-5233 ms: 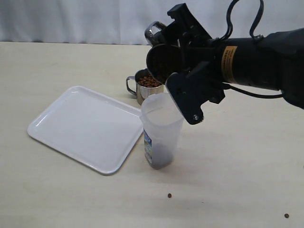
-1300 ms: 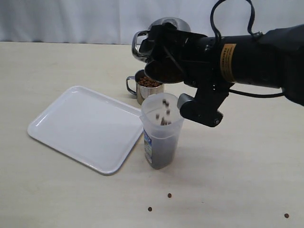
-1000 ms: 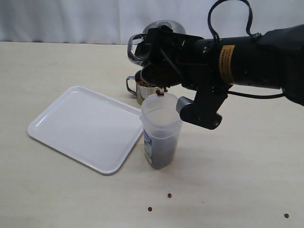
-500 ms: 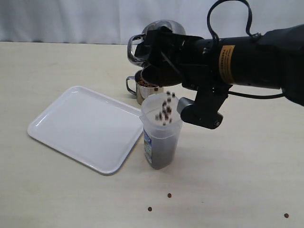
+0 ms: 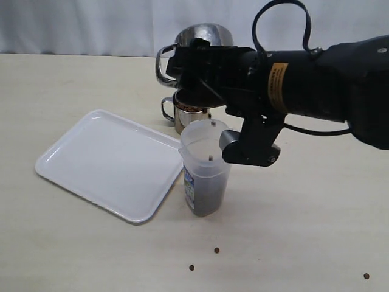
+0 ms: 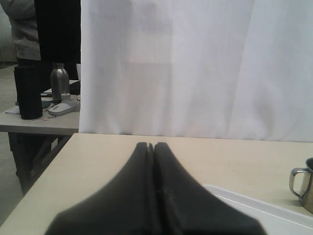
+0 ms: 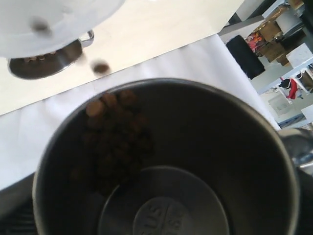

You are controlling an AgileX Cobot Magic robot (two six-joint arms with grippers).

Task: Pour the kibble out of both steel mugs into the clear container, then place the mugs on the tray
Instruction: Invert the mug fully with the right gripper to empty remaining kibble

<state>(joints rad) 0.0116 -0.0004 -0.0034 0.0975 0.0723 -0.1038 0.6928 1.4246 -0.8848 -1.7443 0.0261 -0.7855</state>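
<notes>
1. Pale wooden worktop (image 5: 316,231), with a white curtain (image 5: 91,24) hanging along its far edge
2. The tray (image 5: 109,164) lies flat on the left half of the worktop, with nothing on it
3. The clear container (image 5: 205,170) stands upright near the middle of the worktop, just beside the tray's right-hand corner; kibble (image 5: 205,198) fills its lower part
4. The right gripper (image 5: 197,70) is clamped on the tilted steel mug (image 5: 203,36), holding it above and slightly behind the container, with the mouth tipped down toward the container's rim and the loop handle on the tray side
5. In the right wrist view a small clump of kibble sits on the mug's inner wall near the lip, and the mug's base is bare; a falling pellet (image 7: 101,67) is in mid-air just past the lip
6. The second steel mug (image 5: 182,112) stands upright behind the container, below the tilted one, holding kibble, handle toward the tray
7. Three stray pellets (image 5: 216,250) lie toward the worktop's near edge, apart from the container
8. The left gripper (image 6: 150,146) has its fingers pressed together on nothing, raised over the worktop's left side, well apart from the container
</notes>
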